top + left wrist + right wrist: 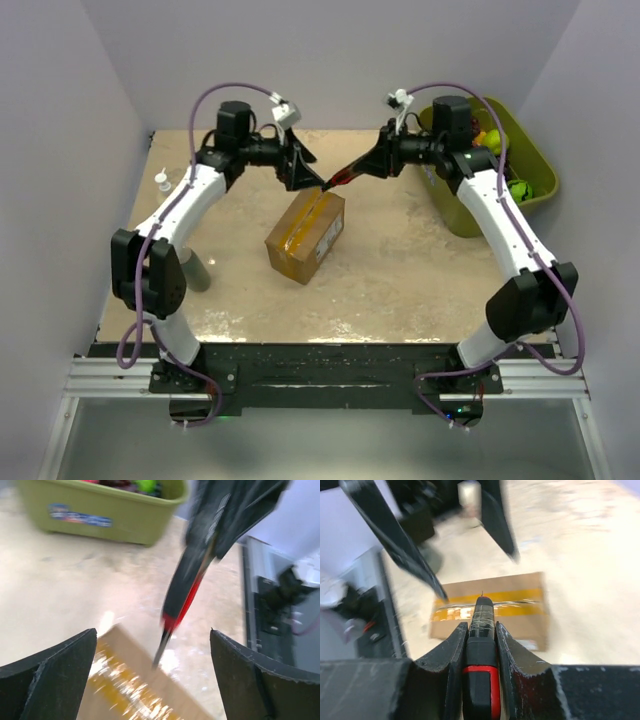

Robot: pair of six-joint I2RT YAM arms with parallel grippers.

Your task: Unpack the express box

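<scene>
Box work is barely begun: the express box (305, 236) lies mid-table, flaps closed, its yellow tape (515, 602) judged uncut. Just beyond, a red-and-black cutter (481, 612) is clamped in the right gripper (480, 626), tip over the seam. The left gripper (152, 632) is spread wide, empty. Slitting and emptying are all left.

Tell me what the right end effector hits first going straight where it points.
Likely the yellowish tape atop the brown cardboard express box, met by the tip of the black-and-red cutter the right end effector grips. Fingers of the open left end effector flank that line; depth unclear.
</scene>
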